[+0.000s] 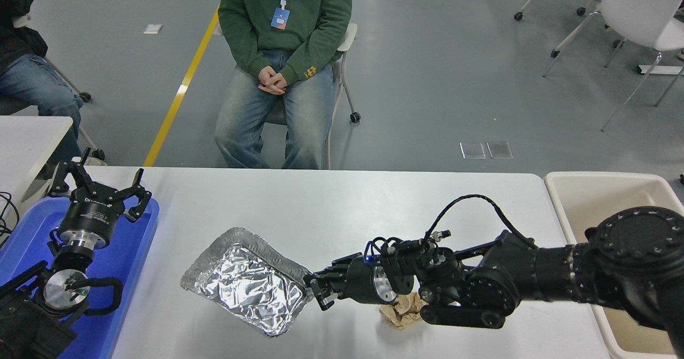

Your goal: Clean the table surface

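The white table (331,204) fills the lower half of the head view, and the job of clearing it looks only partly done. One bit of rubbish remains on it, and another is held above it. A crumpled foil tray (247,281) hangs lifted toward 9 o'clock from the table's middle, tilted, with its right rim touching the right end effector (319,290). That end effector comes in from 3 o'clock, its arm lying low over the table, and it is clamped on the tray's right rim. Just beneath the arm's wrist, at about 5 o'clock, lies a wad of brown paper (402,315), touching the table and apart from the tray.

The left end effector (101,190) is parked at 9 o'clock over a blue tray (128,257), its fingers spread apart and holding nothing.

A cream bin (593,188) stands off the table's right edge at 3 o'clock; what shows of its inside looks bare. Judging by this, the foil tray has yet to go into a bin or the blue tray, and the paper wad is untouched. A person sits beyond the far edge at 12 o'clock, hands folded.
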{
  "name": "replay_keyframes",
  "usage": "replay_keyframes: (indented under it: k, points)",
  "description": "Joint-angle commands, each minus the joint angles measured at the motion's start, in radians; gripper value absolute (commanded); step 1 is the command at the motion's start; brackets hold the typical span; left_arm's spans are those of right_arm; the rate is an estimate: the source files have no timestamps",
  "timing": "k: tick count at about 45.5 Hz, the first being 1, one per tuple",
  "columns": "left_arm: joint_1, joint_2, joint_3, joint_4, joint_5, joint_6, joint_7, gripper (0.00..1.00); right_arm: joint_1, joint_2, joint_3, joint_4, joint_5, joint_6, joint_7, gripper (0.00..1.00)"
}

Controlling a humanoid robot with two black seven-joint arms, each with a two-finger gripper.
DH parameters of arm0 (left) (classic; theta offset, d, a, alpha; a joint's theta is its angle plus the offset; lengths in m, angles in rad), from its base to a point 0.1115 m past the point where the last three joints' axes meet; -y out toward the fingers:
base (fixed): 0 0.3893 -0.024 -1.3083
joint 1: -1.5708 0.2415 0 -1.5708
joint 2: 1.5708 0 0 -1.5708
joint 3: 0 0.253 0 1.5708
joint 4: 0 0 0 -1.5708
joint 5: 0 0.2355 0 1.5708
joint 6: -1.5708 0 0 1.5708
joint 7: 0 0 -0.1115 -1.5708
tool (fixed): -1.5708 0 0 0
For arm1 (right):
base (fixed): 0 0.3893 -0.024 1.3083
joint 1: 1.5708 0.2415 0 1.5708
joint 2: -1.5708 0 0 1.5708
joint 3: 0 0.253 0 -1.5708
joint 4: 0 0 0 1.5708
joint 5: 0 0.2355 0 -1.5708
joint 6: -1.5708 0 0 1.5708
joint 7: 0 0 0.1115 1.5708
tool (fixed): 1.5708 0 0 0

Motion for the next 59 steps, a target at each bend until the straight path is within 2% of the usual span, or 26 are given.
replay_keyframes:
  k: [1, 24, 35, 59]
  points:
    - [0.0, 0.0, 0.0, 0.0, 0.0, -0.001, 0.0, 1.0, 0.077, -0.097, 0.009, 0.099, 0.023, 0.013, 0.0, 0.0]
    - [0.0, 0.0, 0.0, 0.0, 0.0, 0.0, 0.0, 1.0, 0.206, -0.362, 0.018, 0.314, 0.032, 0.053, 0.001, 0.0]
    - [0.0, 0.0, 0.0, 0.0, 0.0, 0.0, 0.0, 1.0, 0.298, -0.494, 0.042, 0.388, 0.092, 0.096, 0.007, 0.0]
    - [0.0, 0.0, 0.0, 0.0, 0.0, -0.001, 0.0, 1.0, 0.287, -0.81, 0.09, 0.408, 0.093, 0.153, 0.03, 0.0]
